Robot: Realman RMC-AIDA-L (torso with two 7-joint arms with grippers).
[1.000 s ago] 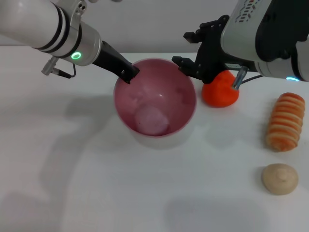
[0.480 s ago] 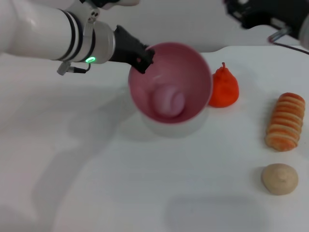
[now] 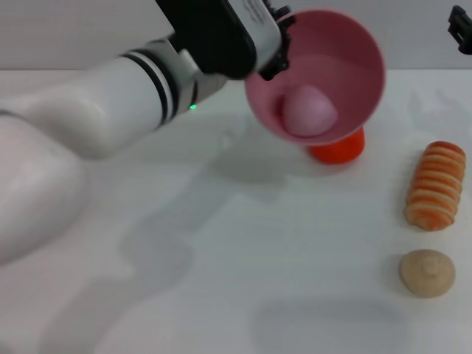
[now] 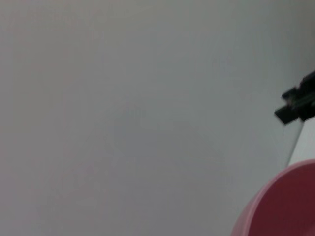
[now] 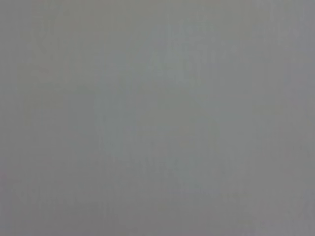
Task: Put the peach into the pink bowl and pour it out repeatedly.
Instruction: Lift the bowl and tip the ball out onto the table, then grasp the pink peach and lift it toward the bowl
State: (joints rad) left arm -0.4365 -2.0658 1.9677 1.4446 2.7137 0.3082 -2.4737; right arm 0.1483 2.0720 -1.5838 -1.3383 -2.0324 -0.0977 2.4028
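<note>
You see only the lower edge of the orange-red fruit (image 3: 337, 151) beneath the pink bowl (image 3: 346, 51); the left gripper (image 3: 279, 44) meets the bowl's rim with its fingers hidden; the right gripper (image 3: 462, 28) is cut off at the head view's edge; the left wrist view catches just a sliver of the bowl's rim; the right wrist view gives you nothing but flat grey.

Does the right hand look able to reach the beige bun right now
Probably yes. The beige bun sits alone on the table on the robot's right side, nothing over it. The right hand is raised at the far right edge, and the left hand holds the pink bowl elsewhere.
</note>
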